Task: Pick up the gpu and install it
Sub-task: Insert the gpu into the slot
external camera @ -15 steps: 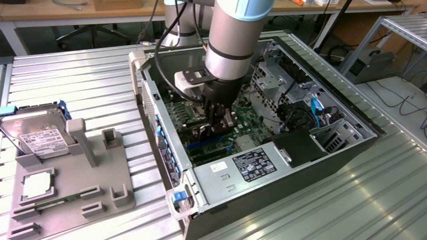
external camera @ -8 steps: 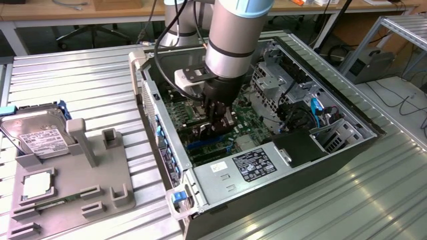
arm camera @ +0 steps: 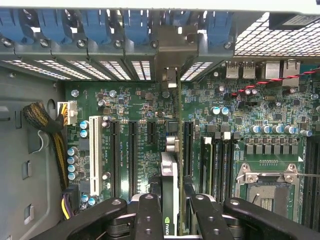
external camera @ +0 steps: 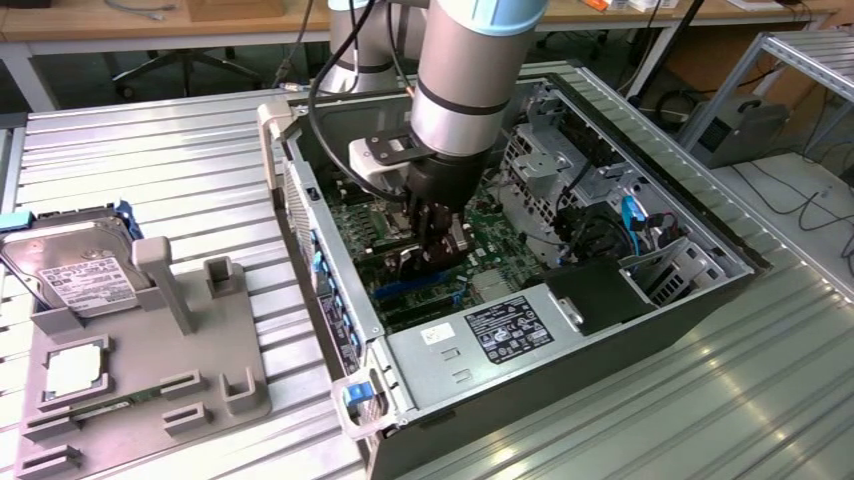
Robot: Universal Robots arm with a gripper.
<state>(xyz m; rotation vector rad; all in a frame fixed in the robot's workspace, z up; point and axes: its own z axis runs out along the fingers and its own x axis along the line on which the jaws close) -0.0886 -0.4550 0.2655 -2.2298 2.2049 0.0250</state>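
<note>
Inside the open computer case (external camera: pixel 534 410), over the motherboard (arm camera: pixel 125 100): gripper (arm camera: pixel 172 202) clamped on gpu (arm camera: pixel 169 172); card sits edge-on between the fingers, bracket end reaching toward the rear slot covers (arm camera: pixel 115 70)

The gpu (arm camera: pixel 170 170) is a thin flat card, dark with a small green mark on its edge. It stands up on that thin edge inside the open computer case (external camera: pixel 441 375), right over the long slots of the green board (arm camera: pixel 125 100). The black fingers (arm camera: pixel 149 215) pinch it from both sides, and in the exterior view its silver end points to about 9 o'clock, at the case wall with the blue clips (arm camera: pixel 100 25).
</note>
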